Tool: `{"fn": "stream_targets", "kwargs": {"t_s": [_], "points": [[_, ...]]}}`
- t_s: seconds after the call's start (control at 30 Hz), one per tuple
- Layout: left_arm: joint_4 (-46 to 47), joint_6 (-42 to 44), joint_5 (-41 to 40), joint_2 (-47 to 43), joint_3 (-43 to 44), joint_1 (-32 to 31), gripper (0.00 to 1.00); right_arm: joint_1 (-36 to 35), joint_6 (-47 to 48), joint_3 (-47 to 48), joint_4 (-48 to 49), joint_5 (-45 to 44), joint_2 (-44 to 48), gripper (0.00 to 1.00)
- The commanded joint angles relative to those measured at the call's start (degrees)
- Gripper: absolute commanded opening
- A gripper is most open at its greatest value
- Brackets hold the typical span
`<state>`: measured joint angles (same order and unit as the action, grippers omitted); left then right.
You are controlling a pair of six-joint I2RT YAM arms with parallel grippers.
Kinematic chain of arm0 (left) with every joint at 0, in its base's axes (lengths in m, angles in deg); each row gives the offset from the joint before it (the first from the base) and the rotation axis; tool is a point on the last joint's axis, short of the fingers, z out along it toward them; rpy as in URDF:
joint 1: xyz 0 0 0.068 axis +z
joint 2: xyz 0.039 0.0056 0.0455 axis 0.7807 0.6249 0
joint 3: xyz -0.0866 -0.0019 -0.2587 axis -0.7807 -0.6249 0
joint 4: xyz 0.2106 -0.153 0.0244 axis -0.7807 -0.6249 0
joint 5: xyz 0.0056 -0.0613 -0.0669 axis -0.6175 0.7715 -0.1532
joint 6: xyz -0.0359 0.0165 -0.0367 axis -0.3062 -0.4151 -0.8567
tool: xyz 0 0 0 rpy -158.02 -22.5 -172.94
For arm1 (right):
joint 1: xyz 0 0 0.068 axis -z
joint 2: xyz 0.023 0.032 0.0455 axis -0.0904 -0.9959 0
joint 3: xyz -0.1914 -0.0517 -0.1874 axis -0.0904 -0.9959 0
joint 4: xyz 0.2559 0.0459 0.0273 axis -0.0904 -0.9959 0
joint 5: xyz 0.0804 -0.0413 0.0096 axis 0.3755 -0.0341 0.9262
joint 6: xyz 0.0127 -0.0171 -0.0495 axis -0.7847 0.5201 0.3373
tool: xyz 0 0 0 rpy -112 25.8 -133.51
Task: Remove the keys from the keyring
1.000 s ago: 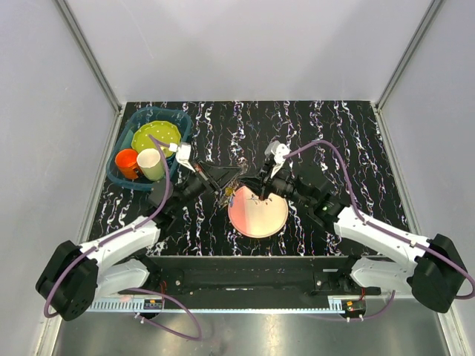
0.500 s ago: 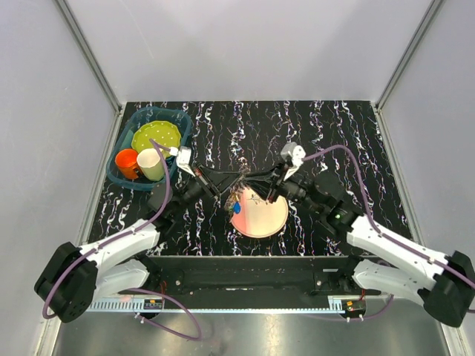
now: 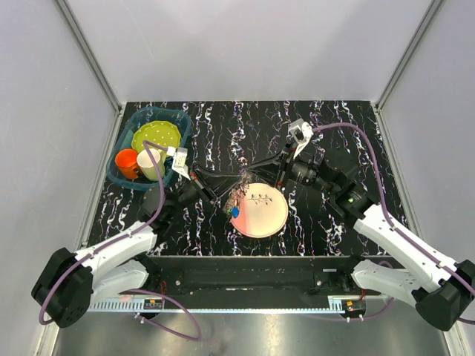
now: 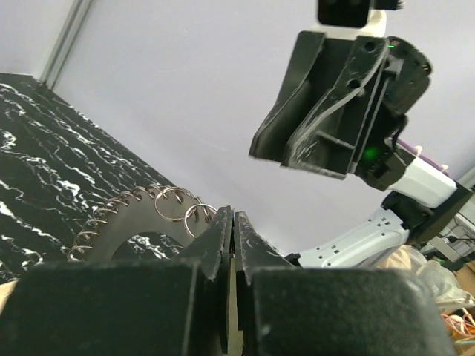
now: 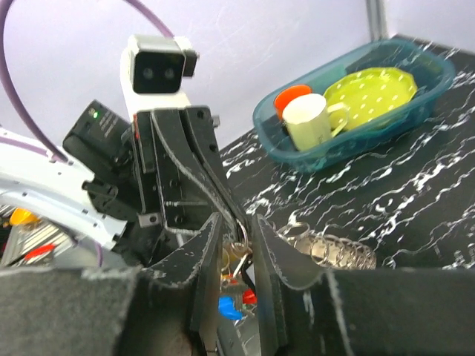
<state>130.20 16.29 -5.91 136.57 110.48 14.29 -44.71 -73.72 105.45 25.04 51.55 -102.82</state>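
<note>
Black desk (image 3: 245, 126) veined with white marbling. Pink plate (image 3: 271, 219) bearing a dark sprig motif. Teal basket (image 3: 132, 184) holding a lime-green plate (image 3: 157, 135) dotted white, an orange cup (image 3: 126, 162) and a cream mug (image 3: 151, 165). Silvery keyring (image 4: 111, 215); keys (image 3: 235, 212) with blue and red heads.

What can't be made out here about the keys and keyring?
- Top view: the keys are too small and bunched to count.
- Left wrist view: keys hidden below the left gripper; the keyring partly covered by it.
- Right wrist view: keys mostly hidden behind the right gripper.
</note>
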Motion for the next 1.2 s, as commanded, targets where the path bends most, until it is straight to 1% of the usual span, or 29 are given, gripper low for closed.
{"fn": "stream_targets", "kwargs": {"t_s": [0.0, 0.13, 0.2, 0.43, 0.57, 0.63, 0.8, 0.93, 1.0, 1.07, 1.1, 1.17], "points": [[9.65, -2.09, 2.64, -1.90, 0.95, -0.14, 0.00, 0.94, -2.61, 1.39, -3.05, 8.74, 0.28, 0.29], [10.36, -3.06, 2.91, -1.73, 1.74, -0.14, 0.00, 1.12, -2.78, 0.60, -2.18, 12.35, -0.16, 0.29], [10.53, -3.32, 2.82, -1.64, 2.18, -0.14, 0.00, 1.12, -3.66, 0.07, -0.95, 14.11, -0.25, 0.31], [11.50, -4.38, 3.35, -1.55, 2.62, -0.14, 0.00, 1.12, -2.70, -0.99, 0.20, 12.80, -0.34, 0.34], [12.90, -5.25, 3.96, -1.29, 2.53, -0.14, 0.00, 1.21, -2.17, -1.16, 0.64, 12.89, -1.22, 0.34], [15.01, -5.96, 5.10, -0.94, 2.53, -0.14, 0.00, 1.03, -2.17, -1.33, 1.60, 13.15, -1.65, 0.34], [17.64, -7.36, 5.81, 0.47, 2.62, -0.14, 0.00, 1.03, -3.66, -1.69, 4.50, 14.64, -2.45, 0.32], [17.91, -7.45, 5.81, 0.74, 2.62, -0.14, 0.00, 1.03, -4.45, -1.69, 6.17, 15.00, -3.32, 0.31], [18.00, -7.45, 5.81, 0.82, 2.53, -0.14, 0.00, 1.12, -4.63, -1.78, 6.70, 15.00, -3.59, 0.29], [18.09, -7.45, 5.89, 0.91, 2.53, -0.14, 0.00, 1.03, -5.24, -1.86, 7.40, 15.00, -3.77, 0.25], [18.18, -7.45, 5.89, 0.91, 2.53, -0.14, 0.00, 1.03, -5.24, -1.78, 7.67, 15.08, -4.11, 0.21], [18.27, -7.45, 5.72, 1.00, 2.53, -0.14, 0.00, 1.12, -5.86, -1.95, 8.63, 15.43, -4.38, 0.20]]}}
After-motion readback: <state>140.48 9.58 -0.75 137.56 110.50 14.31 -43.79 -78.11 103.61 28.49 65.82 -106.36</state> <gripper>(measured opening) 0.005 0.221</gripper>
